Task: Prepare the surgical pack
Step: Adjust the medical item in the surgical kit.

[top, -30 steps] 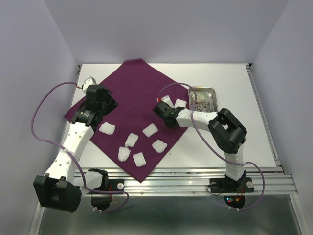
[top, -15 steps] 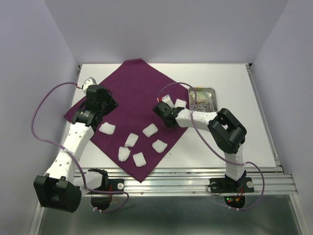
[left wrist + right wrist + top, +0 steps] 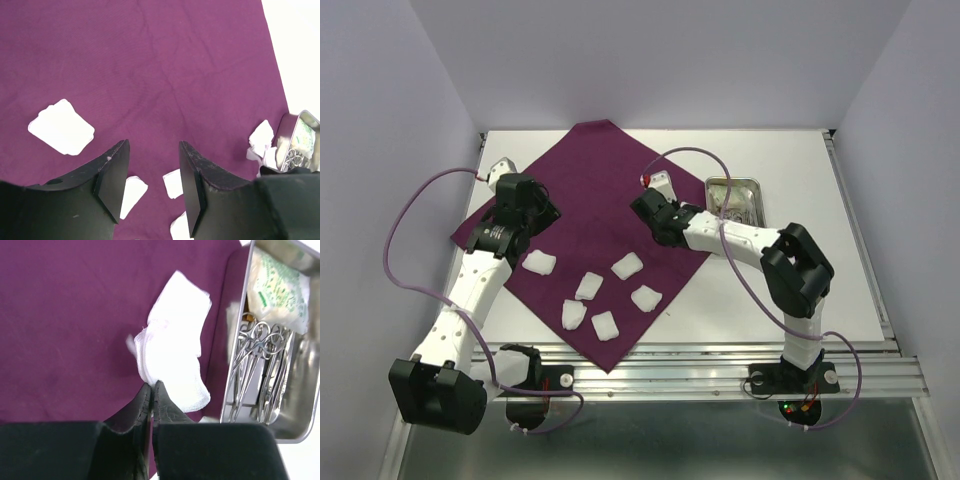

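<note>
Item: the surgical pack point(image 3: 600, 190), a large maroon cloth, lies flat as a diamond at centre-left of the top view. One corner points to the upper edge of the table point(image 3: 800, 290) and the lowest corner reaches the near rail. It is spread out, most likely to serve as the wrapping base for what goes inside. On its lower half: six loose gauze pads point(image 3: 588, 286), scattered and apart from one another. Right end effector point(image 3: 151, 387): clenched on the edge of one more gauze pad point(image 3: 175, 340), which hangs crumpled from the fingertips over the right part of the cloth. An edge pinch suits thin fabric and probably lets the pad be carried over to join the others. Left end effector point(image 3: 152, 170): released, fingers apart with nothing between them, hovering over the left part of the cloth. It is apparently parked clear of the working side. Adjacent: a steel tray point(image 3: 733, 181) at right of centre, holding ring-handled instruments point(image 3: 260, 375) and a green-printed packet point(image 3: 277, 295). It sits just beside the cloth's right edge; whether it rests on that edge cannot be told. Obstructions: the tray wall crowds the held pad on its right, and the scattered pads occupy the area where any fold would have to pass.
</note>
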Controlling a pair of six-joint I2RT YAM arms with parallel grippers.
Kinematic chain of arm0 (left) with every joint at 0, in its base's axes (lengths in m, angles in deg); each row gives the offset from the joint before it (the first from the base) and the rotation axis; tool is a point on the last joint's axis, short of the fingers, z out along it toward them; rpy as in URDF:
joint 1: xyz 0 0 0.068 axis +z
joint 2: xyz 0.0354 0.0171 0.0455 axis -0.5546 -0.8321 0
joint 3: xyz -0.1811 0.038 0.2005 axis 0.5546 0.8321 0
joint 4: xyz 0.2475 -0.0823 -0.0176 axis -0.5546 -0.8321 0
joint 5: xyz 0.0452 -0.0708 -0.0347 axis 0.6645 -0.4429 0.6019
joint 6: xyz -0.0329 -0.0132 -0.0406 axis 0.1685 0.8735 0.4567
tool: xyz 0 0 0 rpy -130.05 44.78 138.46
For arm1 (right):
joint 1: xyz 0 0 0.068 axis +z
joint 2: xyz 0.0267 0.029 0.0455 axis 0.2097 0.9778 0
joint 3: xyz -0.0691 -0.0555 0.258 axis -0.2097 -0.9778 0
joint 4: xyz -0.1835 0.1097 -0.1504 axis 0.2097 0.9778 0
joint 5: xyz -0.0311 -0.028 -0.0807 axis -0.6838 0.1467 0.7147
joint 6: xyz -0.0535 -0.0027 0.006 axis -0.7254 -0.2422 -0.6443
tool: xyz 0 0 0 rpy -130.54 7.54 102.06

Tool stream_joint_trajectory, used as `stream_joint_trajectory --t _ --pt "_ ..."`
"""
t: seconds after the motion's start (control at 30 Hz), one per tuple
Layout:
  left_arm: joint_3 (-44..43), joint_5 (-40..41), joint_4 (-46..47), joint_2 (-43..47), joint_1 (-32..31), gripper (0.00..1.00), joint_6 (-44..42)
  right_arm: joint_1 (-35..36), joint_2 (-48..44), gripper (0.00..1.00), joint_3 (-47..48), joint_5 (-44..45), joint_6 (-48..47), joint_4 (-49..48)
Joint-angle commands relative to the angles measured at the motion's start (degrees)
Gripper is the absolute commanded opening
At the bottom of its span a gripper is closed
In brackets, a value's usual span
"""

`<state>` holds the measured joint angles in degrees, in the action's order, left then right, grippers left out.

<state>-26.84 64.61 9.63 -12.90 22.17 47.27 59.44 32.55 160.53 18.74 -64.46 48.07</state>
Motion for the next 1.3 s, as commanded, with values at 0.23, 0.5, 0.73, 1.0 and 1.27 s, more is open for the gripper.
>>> stream_joint_trajectory --t 0.23,0.5,0.73,1.0,1.27 --pt "-0.04 0.87 0.21 2.56 0.70 0.55 -1.64 0.04 3.84 0.01 11.20 4.60 0.53 1.14" --pt "-0.03 0.52 0.47 2.47 1.05 0.55 -1.99 -1.53 4.90 0.01 13.75 3.99 -0.17 1.14" --pt "-0.12 0.43 0.38 2.56 1.40 0.55 -2.34 -4.17 5.34 0.01 14.02 4.52 -0.53 1.14" --pt "-0.30 0.00 0.56 2.21 1.66 0.55 -2.69 -7.60 7.18 0.01 14.28 6.88 -2.02 0.79" --pt "-0.30 -0.09 0.73 1.94 1.93 0.55 -3.04 -8.66 9.38 0.01 13.14 10.74 -4.04 -1.85"
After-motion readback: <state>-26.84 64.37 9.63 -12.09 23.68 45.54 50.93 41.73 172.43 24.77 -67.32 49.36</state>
